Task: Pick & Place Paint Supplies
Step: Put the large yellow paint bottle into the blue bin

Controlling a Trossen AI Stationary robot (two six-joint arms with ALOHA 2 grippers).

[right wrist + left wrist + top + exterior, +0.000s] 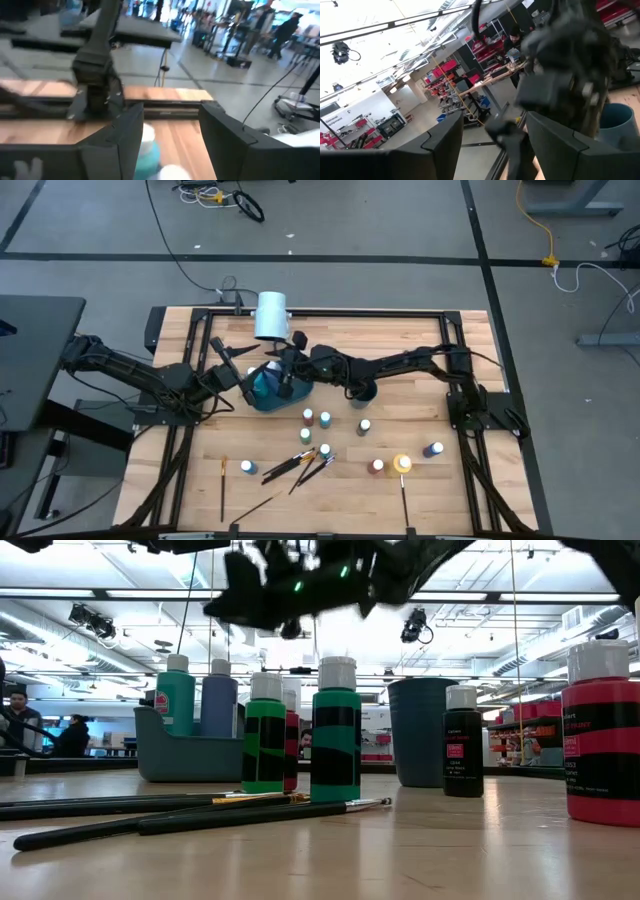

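Only two bottles (198, 692) are seen placed in the blue bin (268, 392), beneath the right tool (287, 383), whose fingers are parted and empty; several bottles and the brushes (300, 464) are left on the worktop (420, 490).

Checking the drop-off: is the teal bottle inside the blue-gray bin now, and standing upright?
Yes: in the low view the teal bottle stands upright inside the bin, white cap up, beside a blue bottle.

Two capped bottles (198, 692) (teal and blue) are stood upright in the bin (190, 758); other bottles (325, 419) and brushes (290, 464) are scattered on the table nearer the front edge than it.
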